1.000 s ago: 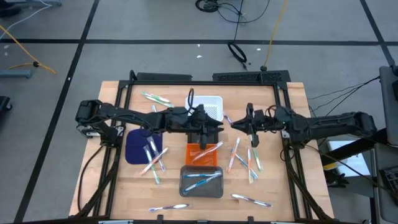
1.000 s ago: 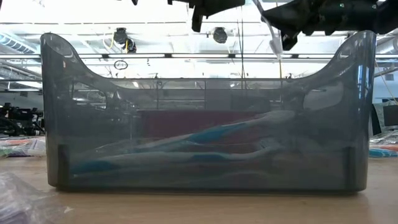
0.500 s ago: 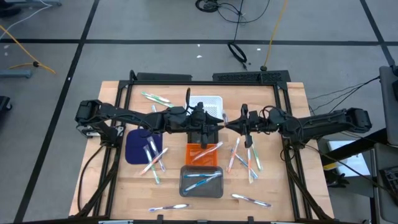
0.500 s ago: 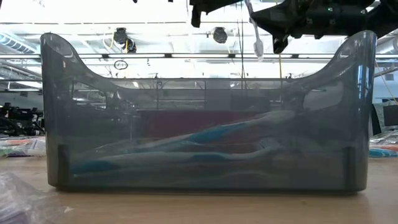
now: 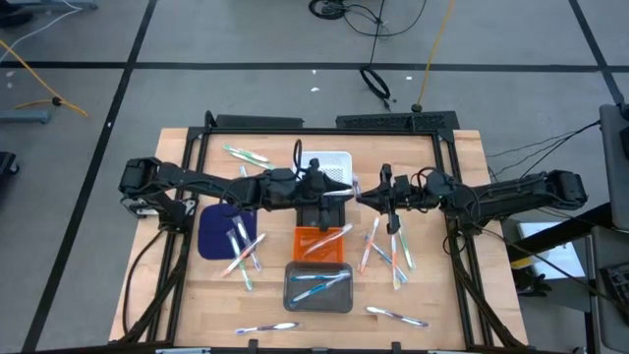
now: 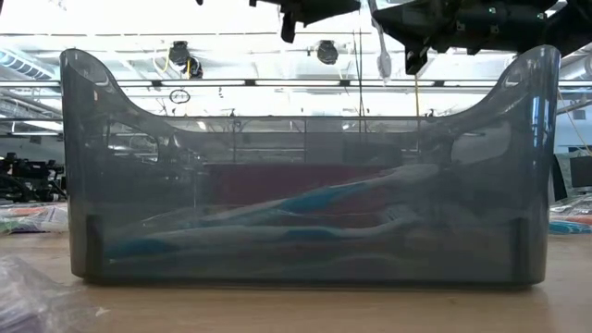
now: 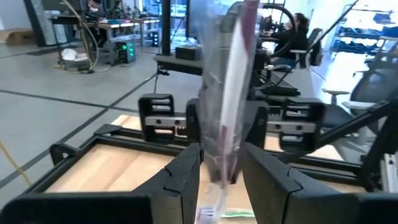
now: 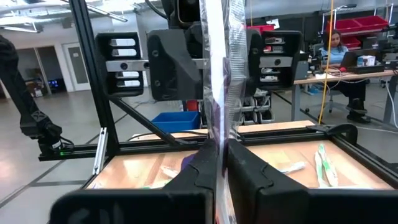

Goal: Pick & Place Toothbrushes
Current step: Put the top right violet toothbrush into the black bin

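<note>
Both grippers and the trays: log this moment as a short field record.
left gripper: above the table centre, part open around a wrapped toothbrush
right gripper: raised right of centre, shut on the same wrapped toothbrush
grey tray: near edge, blue-accented toothbrushes inside
orange tray: centre, partly under the left arm
white tray: far side
blue mat: left, toothbrushes on it
loose toothbrushes: scattered right of the trays

Grey concrete floor (image 5: pixel 88 108) crossed by dark tape lines; loose black cables (image 5: pixel 378 84) beyond the wooden table's far edge; bright ceiling lights (image 6: pixel 120 18); seated person at a desk (image 8: pixel 339 46).
</note>
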